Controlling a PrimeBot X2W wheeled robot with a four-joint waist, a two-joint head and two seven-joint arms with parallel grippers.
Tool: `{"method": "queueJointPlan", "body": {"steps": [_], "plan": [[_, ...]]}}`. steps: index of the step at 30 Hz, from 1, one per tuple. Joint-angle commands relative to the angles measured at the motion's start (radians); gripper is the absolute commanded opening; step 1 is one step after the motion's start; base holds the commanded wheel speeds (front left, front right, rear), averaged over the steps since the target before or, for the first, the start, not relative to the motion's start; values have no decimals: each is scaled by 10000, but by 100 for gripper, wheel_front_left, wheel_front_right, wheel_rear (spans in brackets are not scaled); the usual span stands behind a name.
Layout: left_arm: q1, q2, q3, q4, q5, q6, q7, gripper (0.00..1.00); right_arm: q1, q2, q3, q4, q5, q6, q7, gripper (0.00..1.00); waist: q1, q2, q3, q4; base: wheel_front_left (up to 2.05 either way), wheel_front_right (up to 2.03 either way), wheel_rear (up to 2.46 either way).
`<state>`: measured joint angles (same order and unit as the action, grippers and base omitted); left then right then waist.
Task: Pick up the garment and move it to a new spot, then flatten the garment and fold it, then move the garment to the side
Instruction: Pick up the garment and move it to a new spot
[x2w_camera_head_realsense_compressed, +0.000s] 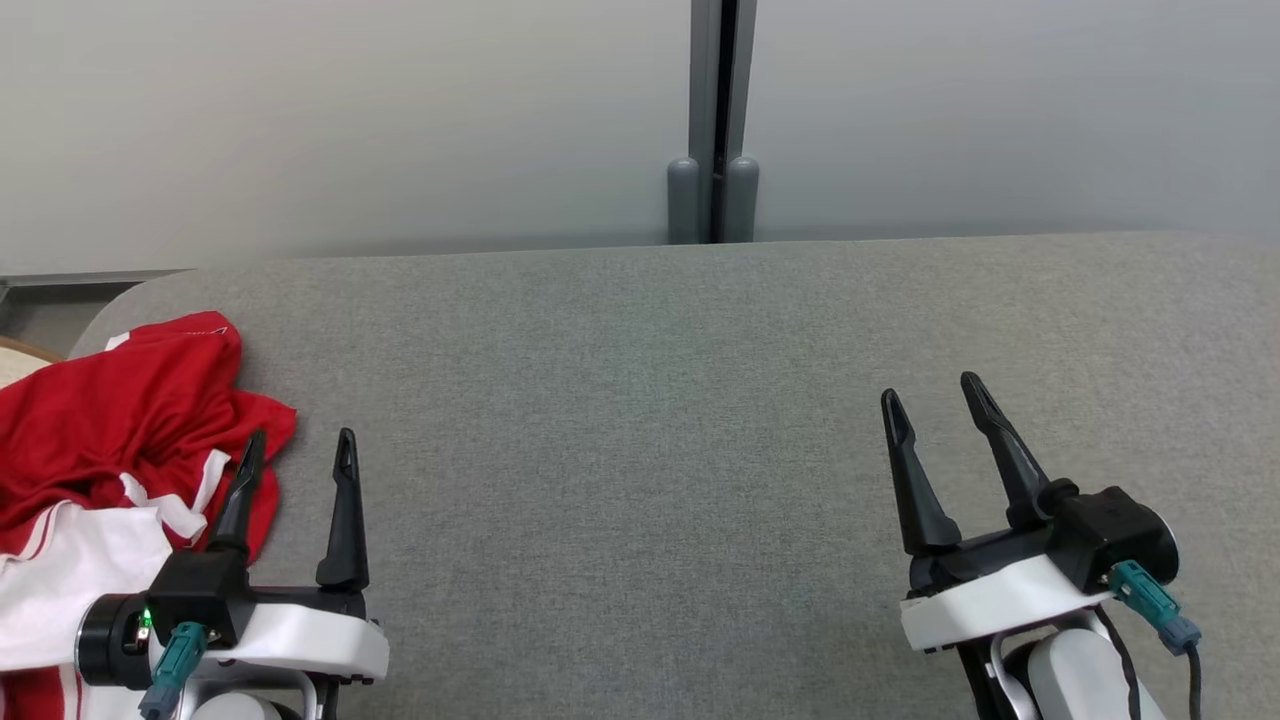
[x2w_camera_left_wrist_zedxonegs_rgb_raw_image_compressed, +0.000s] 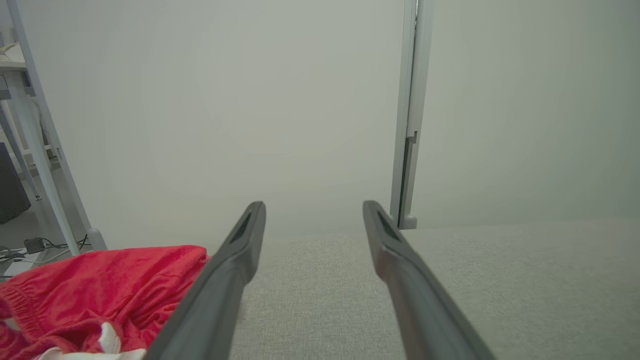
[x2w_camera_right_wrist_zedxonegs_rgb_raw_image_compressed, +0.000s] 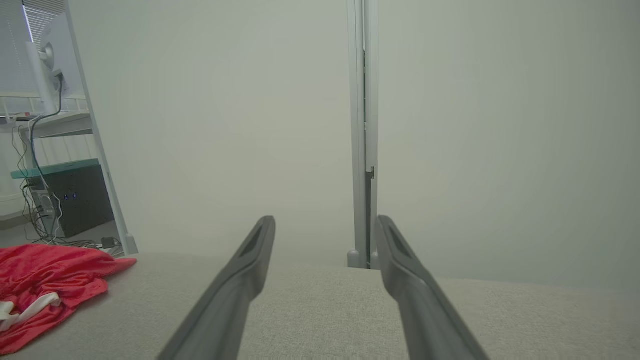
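The garment (x2w_camera_head_realsense_compressed: 120, 420), red with white trim and a white panel, lies crumpled at the left end of the grey fabric-covered table (x2w_camera_head_realsense_compressed: 640, 420). It is bunched in loose folds, and part of it runs off the lower left of the head view. The left gripper (x2w_camera_head_realsense_compressed: 302, 436) sits just beside it at the lower left, its 2 dark fingers spread apart and holding nothing. In the head view its outer finger overlaps the red cloth's right edge, but it is above the cloth and does not touch it. In the left wrist view the same 2 fingers frame bare grey table, with the red cloth lying to their left. The right gripper (x2w_camera_head_realsense_compressed: 929, 388) is at the lower right, well apart from the garment. It is likewise released, with an empty gap between its 2 fingers, which lean slightly toward the left. In the right wrist view the garment shows at the far left of the table. Behind the table, 2 pale wall panels (x2w_camera_head_realsense_compressed: 350, 120) meet at a grey post (x2w_camera_head_realsense_compressed: 713, 150). Past the left panel's edge, the right wrist view shows a dark computer case (x2w_camera_right_wrist_zedxonegs_rgb_raw_image_compressed: 75, 205) standing on the floor with cables around it.
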<state>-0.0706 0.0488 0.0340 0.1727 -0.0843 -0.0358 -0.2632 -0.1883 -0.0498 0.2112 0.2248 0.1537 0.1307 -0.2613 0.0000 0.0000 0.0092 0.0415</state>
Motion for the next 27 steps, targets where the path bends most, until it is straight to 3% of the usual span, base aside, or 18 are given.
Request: {"method": "queueJointPlan", "body": {"steps": [1,20,27], "plan": [[-148,37,59,61,-47,-18,-21,100,84,-14,29,67,80,0,-59,100,0,0,15,316,0,0,0],[110,31,640,185,-259,-7,-21,100,194,-17,314,282,303,0,-37,100,0,0,-44,3302,0,0,0],[56,31,765,206,-417,37,-21,100,49,-19,343,249,363,0,-39,100,0,0,48,3982,0,0,0]]}}
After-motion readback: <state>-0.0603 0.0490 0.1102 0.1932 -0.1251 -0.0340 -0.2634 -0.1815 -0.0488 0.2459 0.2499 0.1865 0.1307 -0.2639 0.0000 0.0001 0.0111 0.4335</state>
